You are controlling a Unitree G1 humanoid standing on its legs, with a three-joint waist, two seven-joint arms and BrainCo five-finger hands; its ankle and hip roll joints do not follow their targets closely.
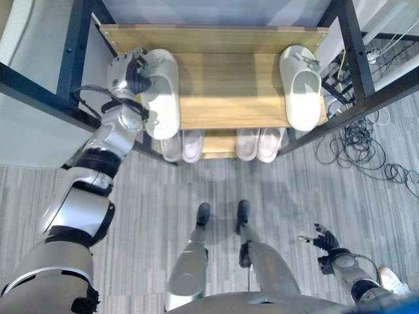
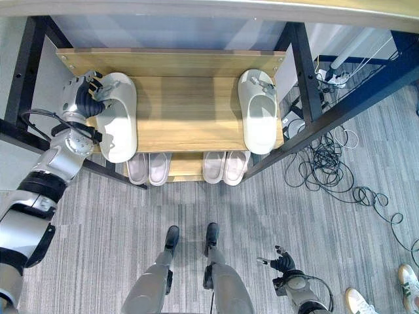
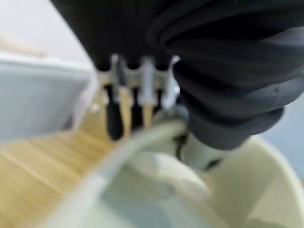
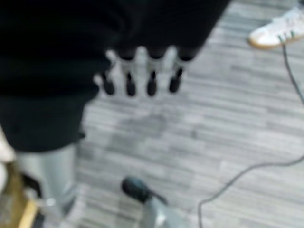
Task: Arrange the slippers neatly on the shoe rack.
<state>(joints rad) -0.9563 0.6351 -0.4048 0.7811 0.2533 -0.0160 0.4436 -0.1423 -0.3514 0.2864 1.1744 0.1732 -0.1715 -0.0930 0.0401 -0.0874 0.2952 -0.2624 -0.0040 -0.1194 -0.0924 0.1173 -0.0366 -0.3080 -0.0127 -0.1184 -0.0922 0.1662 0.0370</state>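
A cream slipper (image 1: 163, 98) lies at the left end of the shoe rack's upper wooden shelf (image 1: 229, 91), its near end hanging over the front edge. My left hand (image 1: 131, 75) is at its far left side, with fingers (image 3: 124, 107) over the rim and the thumb inside, pinching the slipper wall (image 3: 142, 142). A matching cream slipper (image 1: 301, 85) lies at the shelf's right end. My right hand (image 1: 324, 241) hangs low at my right side above the floor, its fingers (image 4: 140, 76) straight and holding nothing.
On the lower shelf sit two pairs of pale slippers (image 1: 183, 144) (image 1: 260, 142). Black frame posts (image 1: 357, 52) flank the rack. A tangle of cables (image 1: 357, 140) lies on the floor to the right. A person's white shoe (image 2: 360, 302) stands at the lower right.
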